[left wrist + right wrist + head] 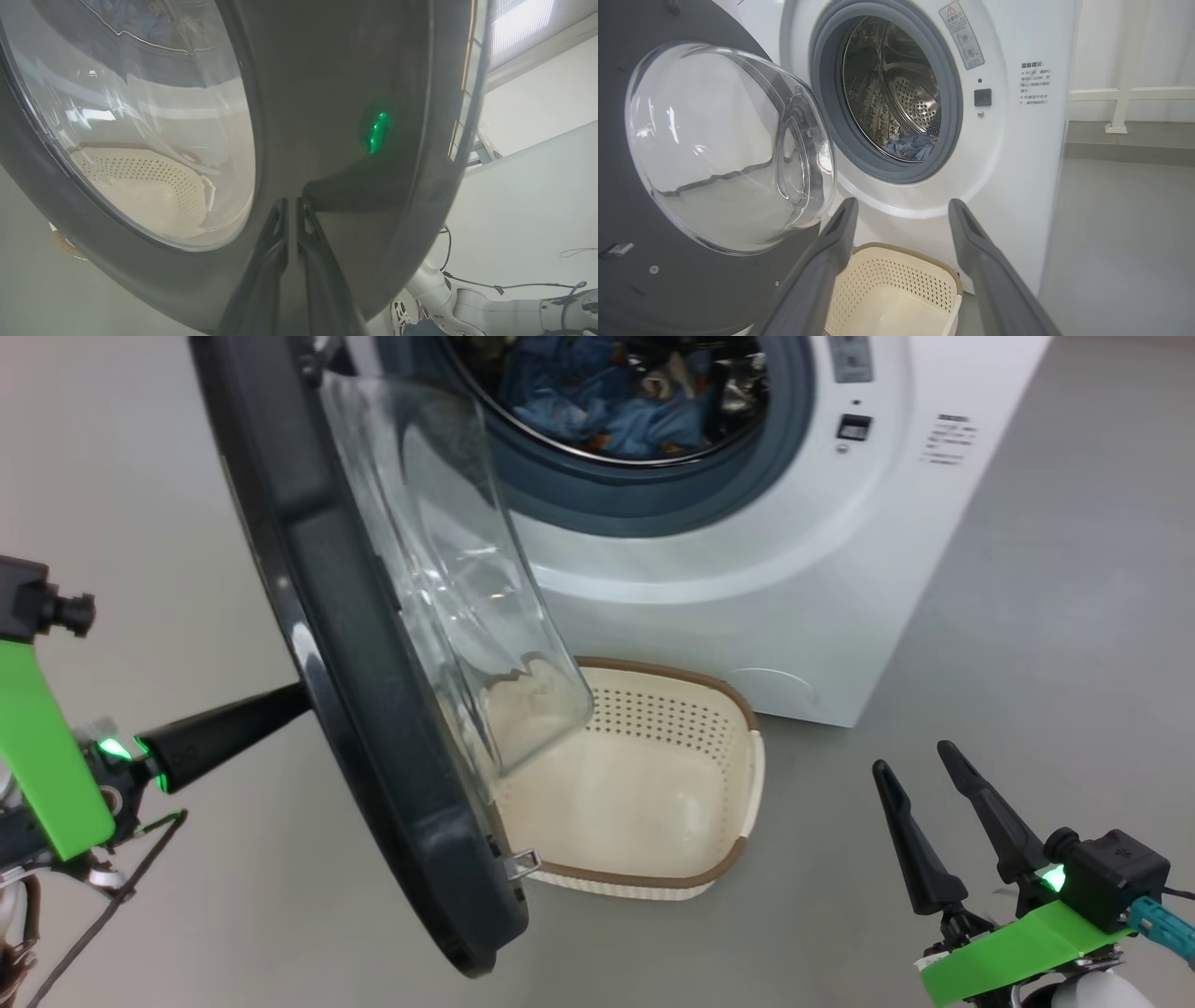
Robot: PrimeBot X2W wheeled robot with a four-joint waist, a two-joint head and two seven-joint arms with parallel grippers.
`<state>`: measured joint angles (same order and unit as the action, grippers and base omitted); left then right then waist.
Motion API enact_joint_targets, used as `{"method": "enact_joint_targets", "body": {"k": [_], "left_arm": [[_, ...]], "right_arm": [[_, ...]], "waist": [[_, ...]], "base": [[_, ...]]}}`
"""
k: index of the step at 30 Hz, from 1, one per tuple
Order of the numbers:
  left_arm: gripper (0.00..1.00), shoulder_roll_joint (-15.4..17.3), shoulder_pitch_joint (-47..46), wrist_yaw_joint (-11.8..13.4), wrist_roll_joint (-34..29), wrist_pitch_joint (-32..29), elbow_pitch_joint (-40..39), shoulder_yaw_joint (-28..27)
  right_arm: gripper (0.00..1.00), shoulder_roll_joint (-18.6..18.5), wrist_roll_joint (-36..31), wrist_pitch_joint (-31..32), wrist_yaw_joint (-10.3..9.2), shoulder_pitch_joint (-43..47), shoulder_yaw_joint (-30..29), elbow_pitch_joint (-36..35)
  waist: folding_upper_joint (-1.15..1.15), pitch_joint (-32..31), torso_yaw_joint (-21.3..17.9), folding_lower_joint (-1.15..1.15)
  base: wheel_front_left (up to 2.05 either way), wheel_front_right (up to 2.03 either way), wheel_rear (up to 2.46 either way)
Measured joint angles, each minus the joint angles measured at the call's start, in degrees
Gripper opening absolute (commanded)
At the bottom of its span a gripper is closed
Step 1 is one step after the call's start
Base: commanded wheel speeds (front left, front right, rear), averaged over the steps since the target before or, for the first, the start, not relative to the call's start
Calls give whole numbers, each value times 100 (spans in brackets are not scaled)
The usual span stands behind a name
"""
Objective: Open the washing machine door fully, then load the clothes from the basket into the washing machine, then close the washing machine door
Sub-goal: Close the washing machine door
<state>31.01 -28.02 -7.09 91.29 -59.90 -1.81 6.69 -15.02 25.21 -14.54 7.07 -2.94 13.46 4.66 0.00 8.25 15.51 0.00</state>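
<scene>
one big white washing machine takes up the upper middle and right of my head view, its mouth uncovered. the washing machine door stands swung out across the left centre, nearly edge-on to me, with its glass bowl bulging toward the lower middle. below that bowl the basket sits on the floor just in front of the machine, its bare cream bottom showing. the clothes, mostly blue, lie inside the drum at the top edge of the frame. my left gripper points in from the lower left, fingers pressed together, tips against the door's dark outer face. my right gripper sits at the lower right, fingers spread apart, holding nothing, apart from the basket.
</scene>
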Motion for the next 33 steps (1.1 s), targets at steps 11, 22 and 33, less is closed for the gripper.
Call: {"method": "enact_joint_targets", "body": {"k": [11, 22, 33], "left_arm": [[0, -143, -125, 0, -234, 283, 185, 18], [0, -149, -149, 0, -382, 595, 353, -47], [0, -176, -175, -1, -415, 797, 403, -52]], "right_arm": [[100, 56, -9, 0, 0, 20, -116, -29], [100, 110, -10, 0, 0, 162, -264, -64], [100, 122, -10, 0, 0, 260, -360, -88]], "waist": [[0, -72, -680, 0], [0, -151, -1403, 0], [0, -162, -1766, 0]], "base": [[0, 0, 0], [0, 0, 0], [0, 0, 0]]}}
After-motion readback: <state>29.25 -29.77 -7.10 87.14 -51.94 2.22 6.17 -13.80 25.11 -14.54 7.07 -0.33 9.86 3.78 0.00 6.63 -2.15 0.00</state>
